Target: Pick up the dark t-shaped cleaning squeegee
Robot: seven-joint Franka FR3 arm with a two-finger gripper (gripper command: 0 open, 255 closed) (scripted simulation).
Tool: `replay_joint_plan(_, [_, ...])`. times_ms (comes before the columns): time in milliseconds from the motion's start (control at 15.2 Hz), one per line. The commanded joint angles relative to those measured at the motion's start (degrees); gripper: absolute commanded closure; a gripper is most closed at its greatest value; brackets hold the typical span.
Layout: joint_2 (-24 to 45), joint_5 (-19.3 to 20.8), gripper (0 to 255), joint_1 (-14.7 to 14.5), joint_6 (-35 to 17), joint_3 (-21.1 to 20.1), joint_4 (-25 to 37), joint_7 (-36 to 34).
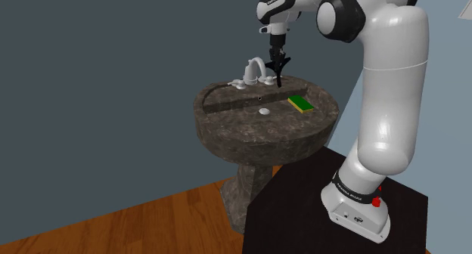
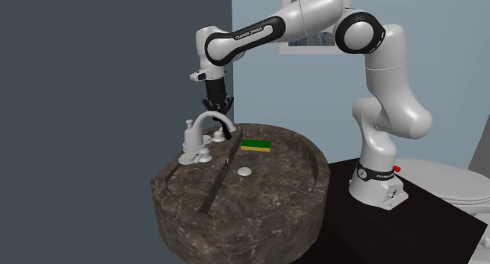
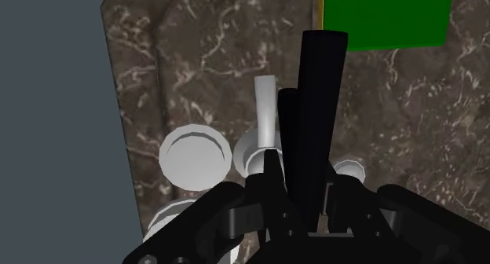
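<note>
Squeegee [image 3: 318, 105] first: a black shaft, clasped in the jaws and lifted off the sink, hanging straight down just above the faucet in the shoulder view [image 1: 279, 72]. In the wrist view it runs out from between the two fingers [image 3: 271, 172], which press against it on either side, and points toward the sponge; its crossbar cannot be made out.

The white arm [image 1: 386, 101] rises from its black stand [image 1: 295, 207] and bends over to reach the back of the sink. The sink [image 1: 257, 139] is a round pedestal basin of dark veined stone, standing on a wooden floor [image 1: 113, 230] against a grey-blue wall. A white toilet [image 2: 455, 184] shows at the second exterior view's right, beyond the stand.

The pale faucet [image 1: 256, 69] stands on the back ledge, directly below the jaws. A green sponge [image 1: 301, 103] with a yellow edge lies in the basin, near the faucet on the arm's side. A small white drain [image 1: 263, 111] sits in the basin.
</note>
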State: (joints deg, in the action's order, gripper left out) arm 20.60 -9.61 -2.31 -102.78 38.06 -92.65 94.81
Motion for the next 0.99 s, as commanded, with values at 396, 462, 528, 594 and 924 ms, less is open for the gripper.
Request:
replay_joint_plan(396, [-0.81,0.63,255,0.27,5.64,0.37,5.05,-0.29])
replay_joint_plan(462, [-0.85,0.66,255,0.34,6.39,0.41,5.78,-0.31])
replay_joint_plan(528, [-0.87,0.69,255,0.42,7.15,0.44,6.53,-0.31])
replay_joint_plan(594, [-0.88,0.71,255,0.51,7.92,0.48,7.30,-0.32])
replay_joint_plan(924, [-0.79,0.70,255,0.84,10.39,0.56,9.88,-0.29])
